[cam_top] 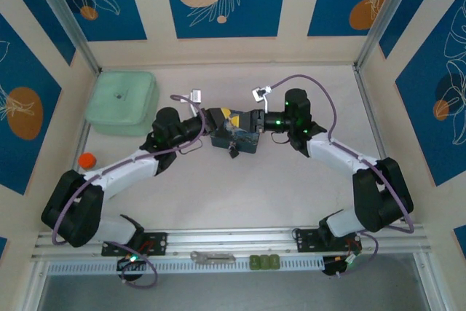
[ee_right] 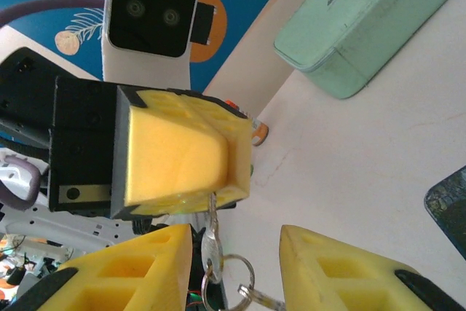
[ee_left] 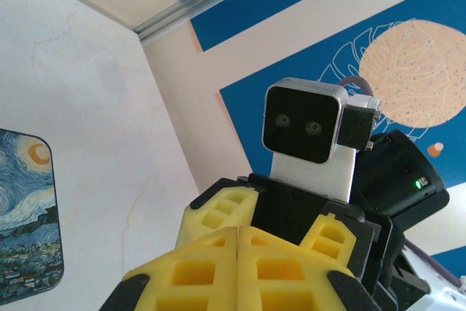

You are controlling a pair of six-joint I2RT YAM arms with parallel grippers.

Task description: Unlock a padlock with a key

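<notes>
Looking down from the top camera, you have both arms reaching in to meet over the middle of the pale table. They meet right above the rectangular blue-and-yellow starry-night painted tin. Your left gripper comes in from the left and your right gripper from the right, with their tips facing each other and very close.

Through the right wrist camera, the left gripper has its yellow foam pads clenched on the tiny pale silvery metal key. The key hangs straight down from the fingertips. A thin silver key ring passes through the key's head, and a second small key dangles from it at the bottom edge. Your right gripper is released. Its two yellow fingers are spread wide, one on each side of the hanging key, and neither touches it.

The left wrist camera shows the left gripper with its pads pressed flat together and no gap.

The tiny dark-bodied padlock sits just at the tin's near edge in the top view. It is too small there to tell how its shackle stands.

A mint-green square lidded container rests at the far left of the table. A small round orange object lies beside your left arm. A grey metal tool with green blocks lies on the near rail.
</notes>
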